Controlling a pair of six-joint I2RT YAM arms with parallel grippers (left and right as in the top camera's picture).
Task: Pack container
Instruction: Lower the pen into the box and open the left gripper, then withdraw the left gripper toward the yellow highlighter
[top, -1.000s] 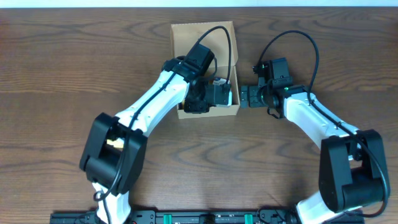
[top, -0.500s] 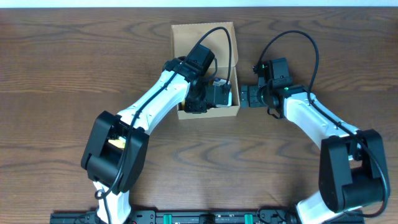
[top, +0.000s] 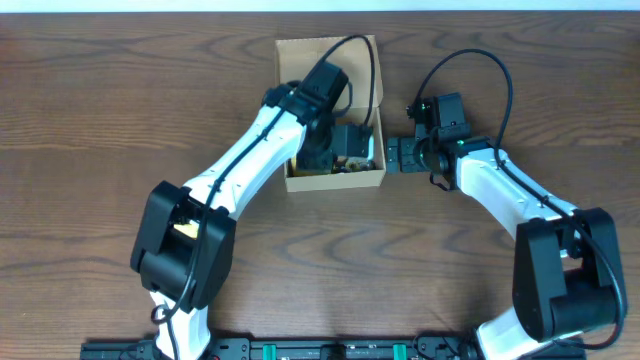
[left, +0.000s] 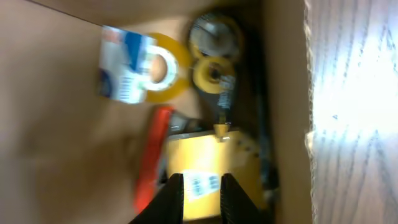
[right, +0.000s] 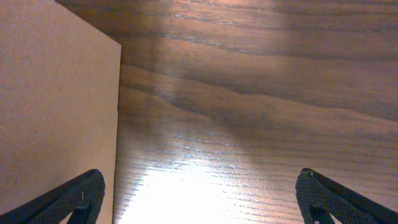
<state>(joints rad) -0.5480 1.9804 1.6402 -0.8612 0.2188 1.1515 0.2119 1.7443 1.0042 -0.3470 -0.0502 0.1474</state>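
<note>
**Left claw in the box, right claw alongside**
We note the left claw with jaws narrowly parted and gripping nothing, poised over a yellow packet. A red item and a yellow tape roll lie beyond it inside the container. The container sits far-centre on the worktop. The right claw is spread wide and empty, just beside the container's right wall.

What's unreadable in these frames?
- Overhead: left arm covers most of the box contents.
- Left wrist: blur; labels on tape and yellow pack illegible, dark item by the wall unidentifiable.
- Right wrist: only the box's outer wall and table; inside hidden by that wall.
</note>
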